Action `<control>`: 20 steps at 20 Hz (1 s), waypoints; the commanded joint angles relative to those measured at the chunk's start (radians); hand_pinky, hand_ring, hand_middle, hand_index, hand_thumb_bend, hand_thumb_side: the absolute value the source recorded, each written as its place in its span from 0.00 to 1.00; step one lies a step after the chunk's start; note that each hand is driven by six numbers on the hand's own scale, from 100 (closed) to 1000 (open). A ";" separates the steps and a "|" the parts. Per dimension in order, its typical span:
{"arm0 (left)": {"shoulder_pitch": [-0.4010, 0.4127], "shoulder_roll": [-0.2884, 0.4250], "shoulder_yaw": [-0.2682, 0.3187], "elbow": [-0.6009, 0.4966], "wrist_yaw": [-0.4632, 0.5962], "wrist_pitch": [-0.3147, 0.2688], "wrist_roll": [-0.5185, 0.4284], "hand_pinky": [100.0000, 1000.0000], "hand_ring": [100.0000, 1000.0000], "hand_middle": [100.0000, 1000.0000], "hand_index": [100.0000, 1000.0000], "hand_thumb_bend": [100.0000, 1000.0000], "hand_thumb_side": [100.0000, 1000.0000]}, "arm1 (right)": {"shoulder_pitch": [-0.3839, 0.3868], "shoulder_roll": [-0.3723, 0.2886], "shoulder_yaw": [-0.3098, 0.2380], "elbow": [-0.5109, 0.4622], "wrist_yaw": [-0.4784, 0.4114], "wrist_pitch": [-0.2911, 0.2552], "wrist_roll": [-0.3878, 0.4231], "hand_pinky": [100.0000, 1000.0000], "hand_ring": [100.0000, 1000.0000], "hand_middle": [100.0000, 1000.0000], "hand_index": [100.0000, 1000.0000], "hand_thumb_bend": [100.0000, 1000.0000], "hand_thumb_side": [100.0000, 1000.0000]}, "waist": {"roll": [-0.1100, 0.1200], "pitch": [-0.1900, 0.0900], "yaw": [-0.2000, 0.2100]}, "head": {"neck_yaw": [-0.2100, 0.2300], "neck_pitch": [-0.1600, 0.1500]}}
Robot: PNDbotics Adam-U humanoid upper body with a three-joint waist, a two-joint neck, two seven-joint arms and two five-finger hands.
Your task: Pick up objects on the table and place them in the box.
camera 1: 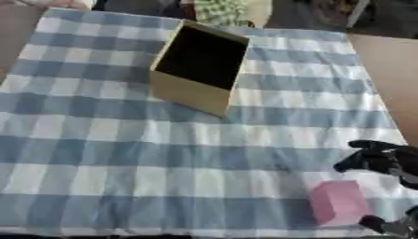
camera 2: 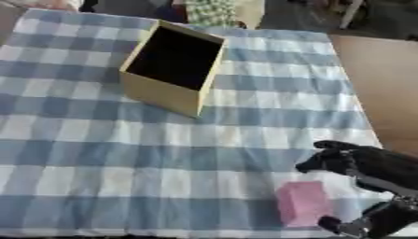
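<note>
A pink block (camera 2: 302,203) lies on the blue-and-white checked cloth near the table's front right. My right hand (camera 2: 359,163) comes in from the right edge just above and right of the block, fingers spread around it but apart from it; the thumb (camera 2: 347,226) shows below the block. The open yellow box (camera 1: 198,65) stands at the back middle, its dark inside facing up. My left hand shows in neither view.
The checked cloth (camera 1: 122,154) covers the table. A bare brown tabletop strip (camera 2: 379,84) runs along the right side. Chairs and a green-checked item (camera 2: 208,11) sit beyond the far edge.
</note>
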 commanded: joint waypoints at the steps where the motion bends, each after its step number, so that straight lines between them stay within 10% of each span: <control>1: -0.016 0.012 -0.001 -0.016 0.000 -0.002 -0.004 0.41 0.54 0.52 0.67 0.14 0.86 | -0.004 -0.014 -0.002 -0.015 0.004 0.006 0.008 1.00 0.79 0.75 0.94 0.36 0.63 | 0.005 -0.009 0.002 | -0.003 -0.008; 20: -0.020 0.005 -0.004 -0.016 0.005 -0.002 -0.013 0.41 0.55 0.52 0.67 0.13 0.86 | -0.005 0.048 0.025 -0.015 0.119 0.086 0.033 0.98 0.75 0.69 0.94 0.45 0.73 | 0.006 -0.002 0.012 | -0.010 -0.017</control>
